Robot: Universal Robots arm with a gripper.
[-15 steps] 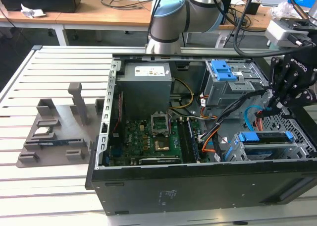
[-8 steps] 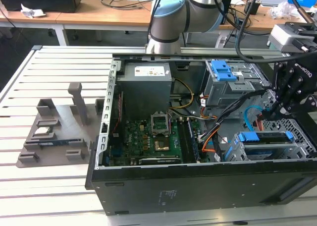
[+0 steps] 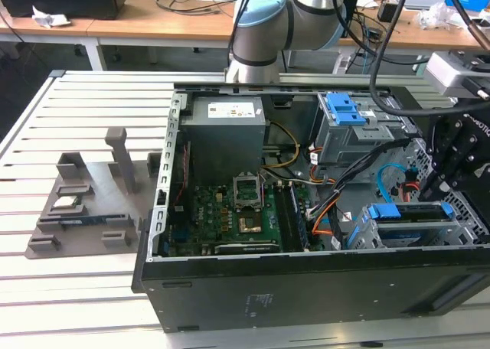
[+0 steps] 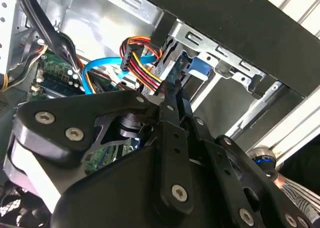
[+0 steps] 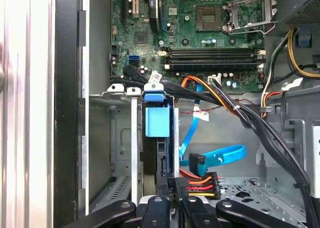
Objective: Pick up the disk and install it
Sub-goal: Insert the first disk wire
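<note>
Black robot gripper point(image 5: 170, 208), fingers drawn close together, poised just beside blue-framed silver disk point(image 5: 159, 122) seated in grey metal cage point(image 3: 417, 230) inside black computer case point(image 3: 306, 295). No legible writing.

disk point(image 5: 158, 122): body hidden in bay | claw point(image 5: 172, 204): upper body cut by frame edge
</note>
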